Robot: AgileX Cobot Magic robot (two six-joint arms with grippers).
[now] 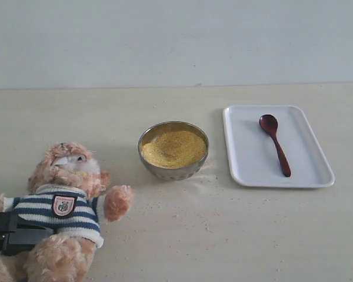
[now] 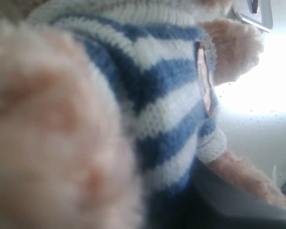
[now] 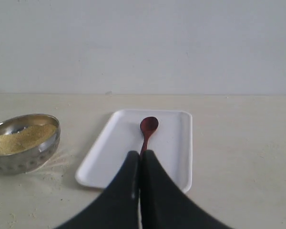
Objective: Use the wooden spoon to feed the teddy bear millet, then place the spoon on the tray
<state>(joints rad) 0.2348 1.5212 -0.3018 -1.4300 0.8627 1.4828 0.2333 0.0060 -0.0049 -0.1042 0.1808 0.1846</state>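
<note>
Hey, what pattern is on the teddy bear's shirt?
Navy and white horizontal stripes on the shirt, with a small crest badge; clearest in the exterior view.

Right fingers (image 3: 127, 172) pressed together, left arm (image 1: 9, 234) low

Metal bowl (image 1: 172, 172) on pale table (image 1: 253, 235), white wall (image 1: 176, 41) behind.
</note>
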